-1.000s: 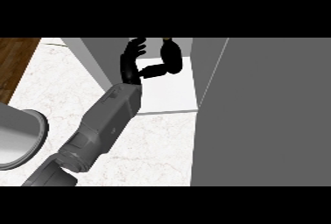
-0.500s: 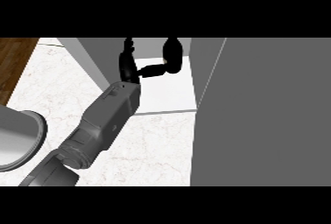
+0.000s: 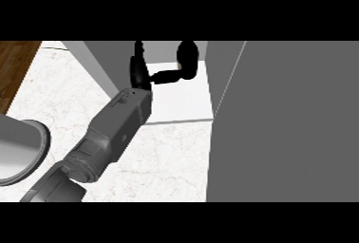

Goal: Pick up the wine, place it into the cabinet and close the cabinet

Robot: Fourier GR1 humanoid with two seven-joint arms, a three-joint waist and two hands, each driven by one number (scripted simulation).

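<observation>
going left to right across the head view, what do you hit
round grey object → left forearm → left hand → wine bottle → grey cabinet panel

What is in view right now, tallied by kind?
Black hand on a grey forearm, inside the cabinet: 1
Open grey cabinet with a white floor: 1
Grey round vessel at the left edge: 1
White marble counter: 1
Dark wine bottle, inside the cabinet: 1
Total: 5
</observation>
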